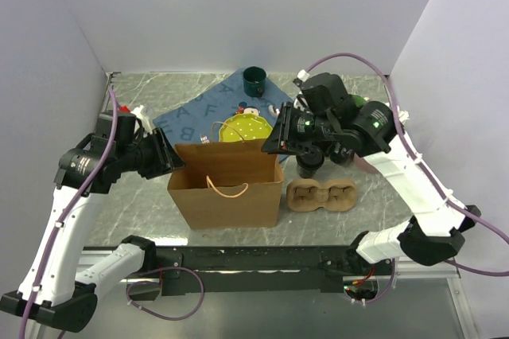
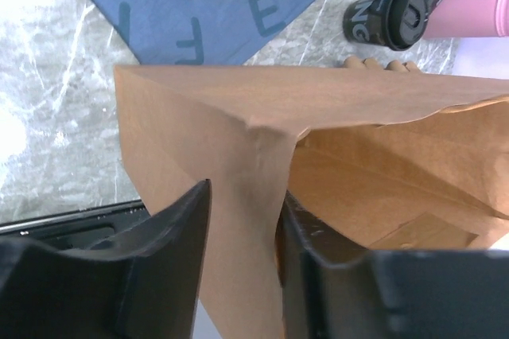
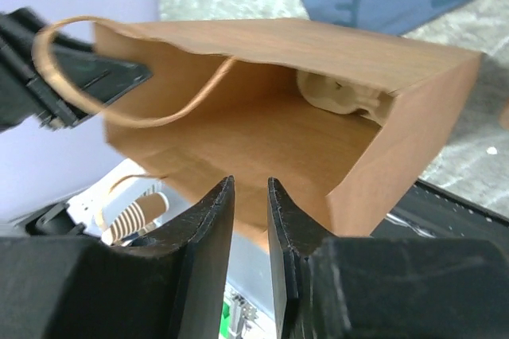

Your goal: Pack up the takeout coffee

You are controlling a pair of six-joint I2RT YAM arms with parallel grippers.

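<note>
Two arms of white tubular links (image 1: 57,235), chunky black joint housings (image 1: 83,165), thin purple cables (image 1: 347,55) looping along each arm, small green lights (image 1: 374,125) on the right wrist, matte black wedge-shaped fingers (image 2: 159,275), black base brackets (image 1: 48,307).

Brown paper bag (image 1: 227,184) stands open on the marble tabletop (image 1: 143,196), its rope handle (image 1: 228,189) flopped over the near face. Moulded-pulp cup carrier (image 1: 321,196) is just right of the bag. Blue letter-print cloth (image 1: 195,116) lies behind the bag, with a yellow-green plate (image 1: 244,127) on it. Dark green mug (image 1: 254,79) is farther behind the bag.
</note>
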